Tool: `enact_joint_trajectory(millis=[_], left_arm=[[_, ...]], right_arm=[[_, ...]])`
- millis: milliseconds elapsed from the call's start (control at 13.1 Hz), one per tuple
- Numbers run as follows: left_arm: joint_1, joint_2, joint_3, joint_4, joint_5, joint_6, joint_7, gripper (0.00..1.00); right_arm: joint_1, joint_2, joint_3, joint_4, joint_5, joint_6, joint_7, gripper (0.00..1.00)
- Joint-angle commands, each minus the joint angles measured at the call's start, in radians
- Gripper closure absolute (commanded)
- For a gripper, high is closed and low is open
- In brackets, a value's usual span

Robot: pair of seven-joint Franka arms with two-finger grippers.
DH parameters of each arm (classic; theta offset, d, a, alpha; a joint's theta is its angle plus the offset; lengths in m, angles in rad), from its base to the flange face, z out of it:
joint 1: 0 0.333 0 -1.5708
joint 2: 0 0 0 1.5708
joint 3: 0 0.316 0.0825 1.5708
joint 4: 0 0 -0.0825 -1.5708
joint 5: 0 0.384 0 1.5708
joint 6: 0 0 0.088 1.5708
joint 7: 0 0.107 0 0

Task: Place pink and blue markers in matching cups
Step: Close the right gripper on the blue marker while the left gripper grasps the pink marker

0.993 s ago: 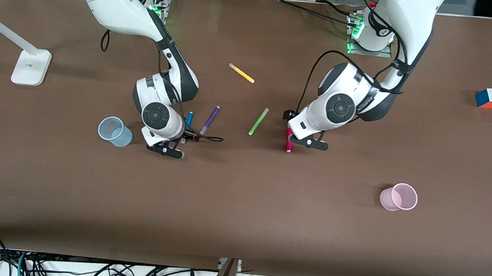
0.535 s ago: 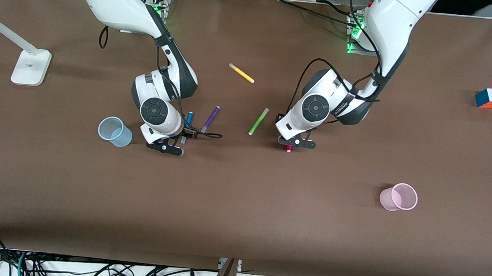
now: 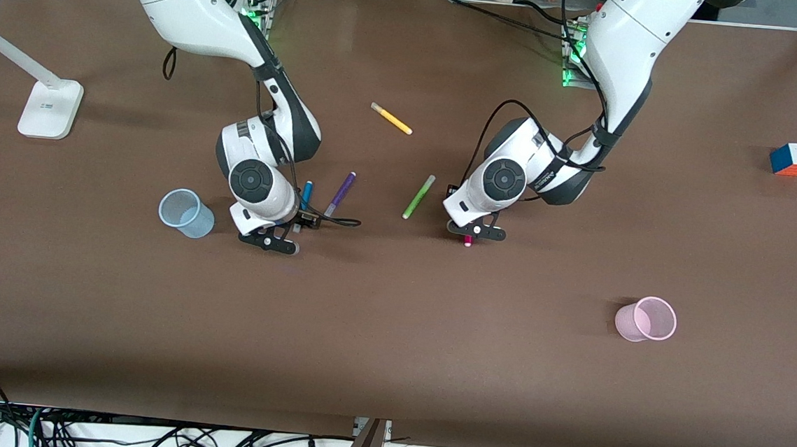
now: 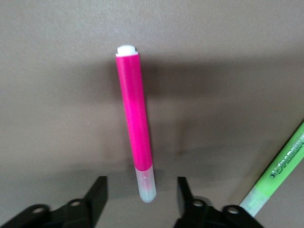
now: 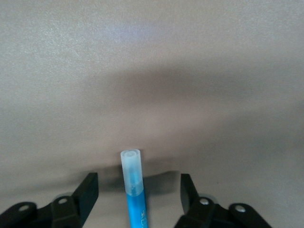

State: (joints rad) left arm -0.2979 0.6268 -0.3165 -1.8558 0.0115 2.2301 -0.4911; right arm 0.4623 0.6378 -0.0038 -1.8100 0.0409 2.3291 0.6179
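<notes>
The left gripper sits low over the middle of the table, its jaws spread with the pale cap end of the pink marker lying between them, untouched; the lime-green pen lies just beside it, and the pink cup stands well apart toward the left arm's end. The right gripper is likewise spread wide around the blue marker, gripping nothing; the purple pen lies close by, and the blue cup stands near, toward the right arm's end of the table.
</notes>
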Motion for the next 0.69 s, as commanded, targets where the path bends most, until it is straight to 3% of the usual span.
enact_joint_trajectory(millis=[0,153,535,611], left_arm=[[-0.009,0.002,0.002,-0.008,0.031,0.008,-0.023,0.57],[-0.010,0.014,0.002,-0.009,0.031,0.008,-0.024,0.64],[-0.012,0.024,0.002,-0.009,0.031,0.000,-0.026,1.00],[-0.010,0.022,0.002,-0.008,0.031,-0.006,-0.036,1.00]], right_arm=[[-0.005,-0.012,0.004,-0.015,0.008,0.016,-0.017,0.77],[-0.011,-0.012,0.002,-0.011,0.008,0.013,-0.018,1.00],[-0.014,-0.035,-0.027,0.024,-0.006,0.007,-0.108,1.00],[-0.014,-0.052,-0.047,0.032,-0.006,0.000,-0.172,1.00]])
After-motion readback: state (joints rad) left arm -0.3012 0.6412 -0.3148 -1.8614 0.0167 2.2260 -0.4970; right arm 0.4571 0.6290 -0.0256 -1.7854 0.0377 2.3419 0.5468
